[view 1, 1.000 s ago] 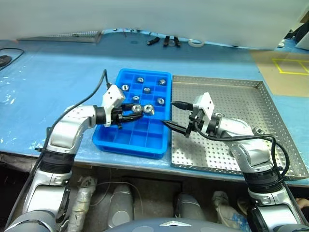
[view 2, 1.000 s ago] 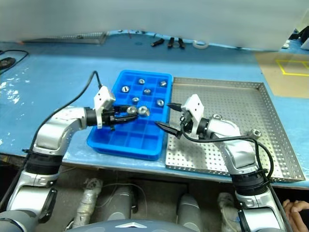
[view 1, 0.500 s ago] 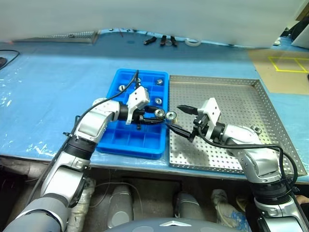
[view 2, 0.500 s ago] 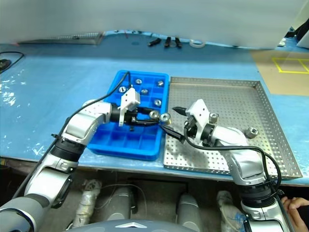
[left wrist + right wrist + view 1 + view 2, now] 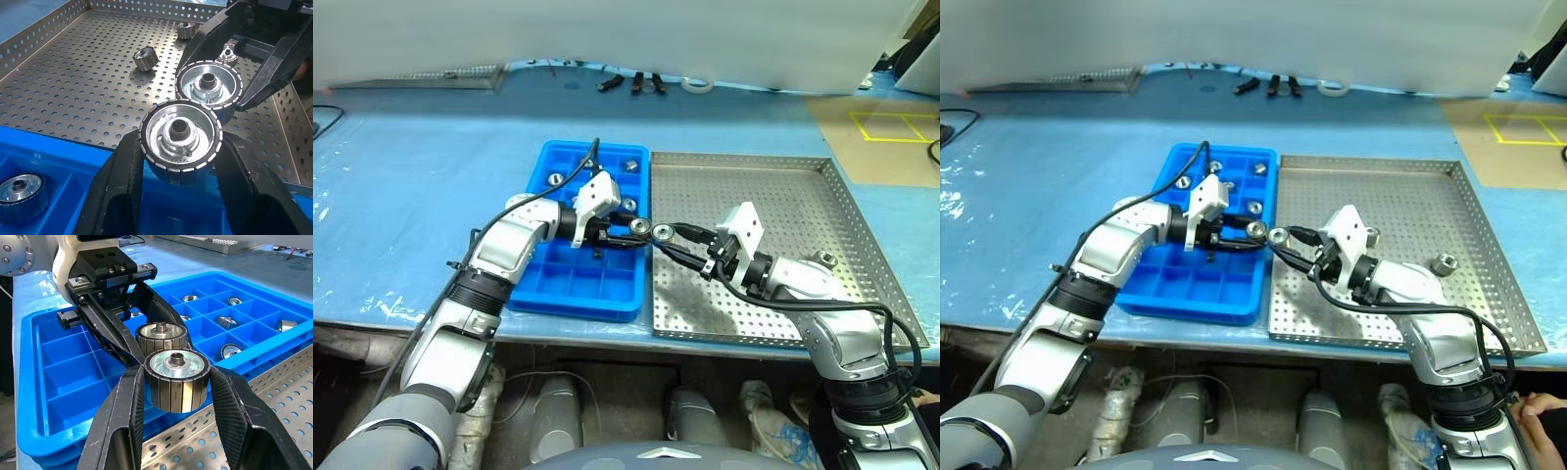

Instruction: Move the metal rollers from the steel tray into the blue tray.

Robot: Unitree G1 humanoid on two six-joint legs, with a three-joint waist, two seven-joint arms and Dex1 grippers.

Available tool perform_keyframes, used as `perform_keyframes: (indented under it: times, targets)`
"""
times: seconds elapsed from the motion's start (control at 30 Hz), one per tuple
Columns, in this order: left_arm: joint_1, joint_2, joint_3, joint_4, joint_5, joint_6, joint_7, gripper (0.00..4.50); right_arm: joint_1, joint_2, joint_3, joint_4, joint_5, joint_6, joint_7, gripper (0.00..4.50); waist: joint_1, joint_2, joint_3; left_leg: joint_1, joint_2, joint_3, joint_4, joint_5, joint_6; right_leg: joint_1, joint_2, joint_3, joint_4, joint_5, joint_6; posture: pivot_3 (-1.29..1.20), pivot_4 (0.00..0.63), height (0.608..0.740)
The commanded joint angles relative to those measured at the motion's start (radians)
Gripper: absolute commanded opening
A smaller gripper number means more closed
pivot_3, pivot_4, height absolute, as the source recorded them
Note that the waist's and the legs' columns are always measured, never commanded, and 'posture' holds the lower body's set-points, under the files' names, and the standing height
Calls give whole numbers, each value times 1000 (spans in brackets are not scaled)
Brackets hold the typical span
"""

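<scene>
We count two trays on the blue table (image 5: 411,176): one bright blue plastic tray with square boxes (image 5: 570,284) and one big silver steel tray full of little holes (image 5: 783,196). We see a few small shiny metal rollers (image 5: 145,57) lying in each. Our left hand (image 5: 634,231) pinches one roller (image 5: 180,138), and our right hand (image 5: 668,237) pinches another (image 5: 176,380), both held over the line where the trays meet.

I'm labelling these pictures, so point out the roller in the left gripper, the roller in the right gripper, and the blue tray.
roller in the left gripper (image 5: 180,136): left wrist view, its silver face.
roller in the right gripper (image 5: 176,366): right wrist view, its silver face.
blue tray (image 5: 570,300): left eye view, its near rim.
</scene>
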Motion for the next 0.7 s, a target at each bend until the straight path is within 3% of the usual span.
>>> perform_keyframes:
  times: [0.03,0.4,0.7]
  targets:
    - [-23,6,4,-18,-9,-17,-18,1756,4,-10,-34,-50,19,3,-15,1601,1,0,0,0,0,0,0,0,0,0,0,0,0,0,0,-179,150,740]
    - [93,162,67,-169,-65,75,-23,1756,40,-49,-23,-1,-61,-65,-28,1601,-3,0,0,2,1,1,0,0,-1,-1,1,0,4,0,0,-135,150,740]
    - [111,180,67,-188,-95,89,32,1756,9,-57,-11,59,-78,-126,-44,1601,1,0,0,6,0,1,1,1,-2,-1,0,2,10,0,0,-122,150,740]
